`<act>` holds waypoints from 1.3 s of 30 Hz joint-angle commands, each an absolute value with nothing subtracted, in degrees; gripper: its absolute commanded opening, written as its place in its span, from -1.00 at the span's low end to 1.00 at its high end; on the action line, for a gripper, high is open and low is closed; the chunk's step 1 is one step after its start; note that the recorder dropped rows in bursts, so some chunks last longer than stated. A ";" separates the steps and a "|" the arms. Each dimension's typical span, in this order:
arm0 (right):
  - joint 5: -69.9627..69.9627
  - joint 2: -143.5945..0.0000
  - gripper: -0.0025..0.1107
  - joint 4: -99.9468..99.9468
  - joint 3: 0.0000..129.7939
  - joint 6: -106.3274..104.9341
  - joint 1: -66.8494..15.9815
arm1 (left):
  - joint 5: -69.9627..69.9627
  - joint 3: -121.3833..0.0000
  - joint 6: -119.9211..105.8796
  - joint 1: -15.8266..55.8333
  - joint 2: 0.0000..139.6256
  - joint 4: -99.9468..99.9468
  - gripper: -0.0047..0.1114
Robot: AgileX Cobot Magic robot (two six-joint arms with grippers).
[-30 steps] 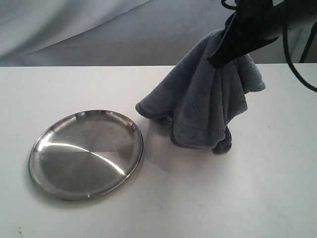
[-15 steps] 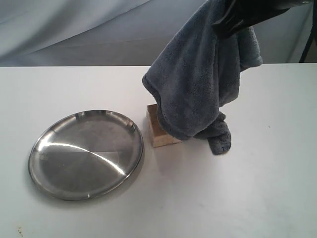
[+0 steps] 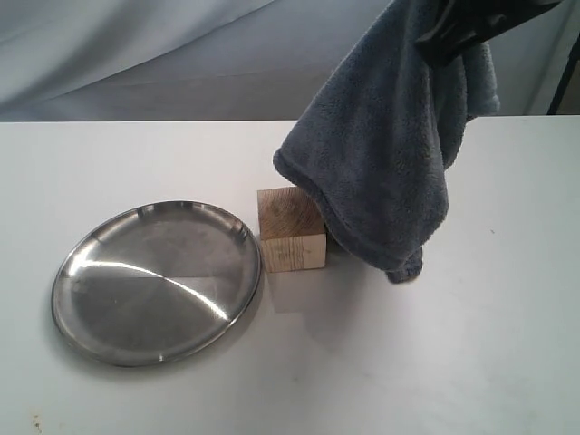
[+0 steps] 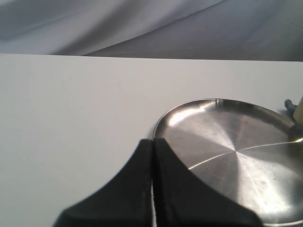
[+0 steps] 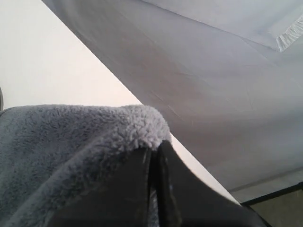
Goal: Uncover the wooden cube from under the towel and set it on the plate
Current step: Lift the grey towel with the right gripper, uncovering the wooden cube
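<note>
At the lower left of the exterior view, the round, shallow, shiny stainless-steel plate is lying empty on the white desk. My left gripper is not showing there. In the left wrist view its two black fingers are pressing together with nothing between them, hanging just short of the plate's rim.

Just right of the plate, at mid-frame, the pale, grainy wooden cube is sitting on the desk with its top and front faces bare. It is very close to the plate's rim, though I cannot tell whether it is touching it.

Right of the cube, the thick, fluffy blue-grey terry towel is hanging in folds from the upper right of the frame. Its lower hem is overlapping the cube's right rear corner in the picture, and its lowest tip is dangling near the desk. At the top right, my right gripper is clamping tight on the towel's upper edge, as the right wrist view shows.

I judge that I am finishing the uncovering step. The next move calls for carrying the towel clear to the right and dropping it away from the cube. After that my left gripper, being nearest, needs opening wider than the cube before closing on it and setting it on the plate.
</note>
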State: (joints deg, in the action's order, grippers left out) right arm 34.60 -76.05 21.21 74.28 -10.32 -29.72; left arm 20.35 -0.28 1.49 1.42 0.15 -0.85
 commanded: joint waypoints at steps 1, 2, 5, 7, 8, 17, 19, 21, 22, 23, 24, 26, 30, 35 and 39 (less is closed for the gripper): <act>32.29 -75.43 -0.96 27.02 74.74 -8.04 -29.18 | 19.78 0.00 1.44 1.38 0.00 -0.86 -0.92; 32.29 -75.43 -0.96 30.21 74.74 -6.00 -29.18 | 19.78 0.00 1.44 1.38 0.00 -0.86 -0.92; 32.89 -75.43 -0.96 40.92 74.74 1.76 -29.18 | 19.78 0.00 1.44 1.38 0.00 -0.86 -0.92; 34.64 -75.43 -0.96 49.47 74.74 8.32 -29.18 | 19.78 0.00 1.44 1.38 0.00 -0.86 -0.92; 35.77 -75.43 -0.96 53.85 74.74 11.71 -29.18 | 19.78 0.00 1.44 1.38 0.00 -0.86 -0.92; 42.28 -75.43 -0.96 75.51 74.74 25.58 -29.18 | 19.78 0.00 1.44 1.38 0.00 -0.86 -0.92; 42.71 -75.43 -0.96 77.54 74.74 27.11 -29.18 | 19.78 0.00 1.44 1.38 0.00 -0.86 -0.92; 42.92 -75.43 -0.96 78.37 74.74 27.37 -29.18 | 19.78 0.00 1.44 1.38 0.00 -0.86 -0.92; 43.19 -75.43 -0.96 78.38 74.74 27.37 -29.18 | 19.78 0.00 1.44 1.38 0.00 -0.86 -0.92; 43.56 -75.43 -0.96 78.47 74.74 27.37 -29.18 | 19.78 0.00 1.44 1.38 0.00 -0.86 -0.92; 43.96 -75.43 -0.96 78.74 74.74 27.27 -29.18 | 19.78 0.00 1.44 1.38 0.00 -0.86 -0.92; 45.19 -75.43 -0.96 80.06 74.74 27.27 -29.18 | 19.78 0.00 1.44 1.38 0.00 -0.86 -0.92; 46.19 -75.43 -0.96 81.00 74.74 27.27 -29.18 | 19.78 0.00 1.44 1.38 0.00 -0.86 -0.92; 45.80 -75.29 -0.96 81.57 74.74 27.49 -29.18 | 19.78 0.00 1.44 1.38 0.00 -0.86 -0.92; 45.80 -74.32 -0.96 83.72 74.74 30.07 -29.18 | 19.78 0.00 1.44 1.38 0.00 -0.86 -0.92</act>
